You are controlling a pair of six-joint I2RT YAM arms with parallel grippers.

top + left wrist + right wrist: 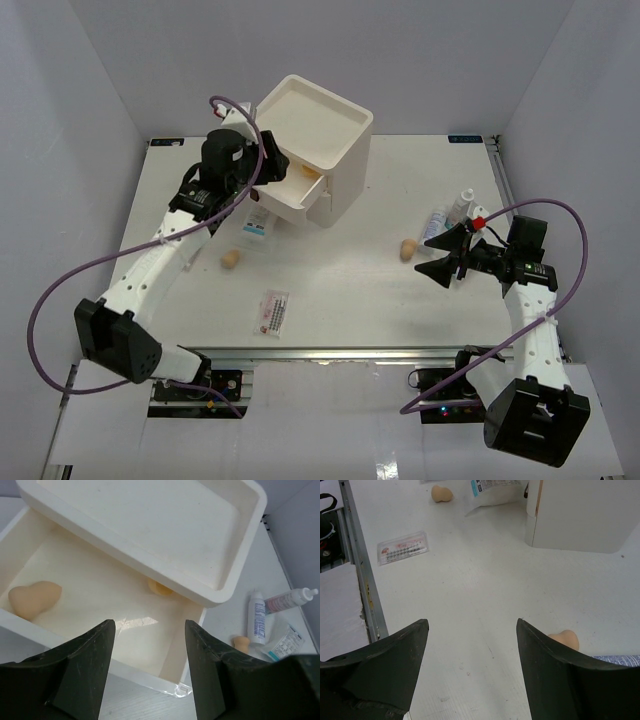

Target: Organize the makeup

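Note:
My left gripper (262, 182) (150, 626) is open and empty, hovering over the open top drawer (100, 587) of the cream box (312, 130). Two tan sponges lie in the drawer, one at the left (34, 599) and one half hidden at the back (159, 587). My right gripper (447, 256) (471, 623) is open and empty, well above the table, with a third sponge (408, 249) (565, 639) just beside its right finger. A fourth sponge (230, 259) lies left of centre. A white-blue tube (437, 222) and a small white bottle (465, 204) lie at the right.
A blue-print sachet (257, 226) lies in front of the box, under the left arm. A pink-red sachet (273, 311) lies near the table's front edge (330, 350). Another clear sachet (282, 644) lies by the tube. White walls enclose the table.

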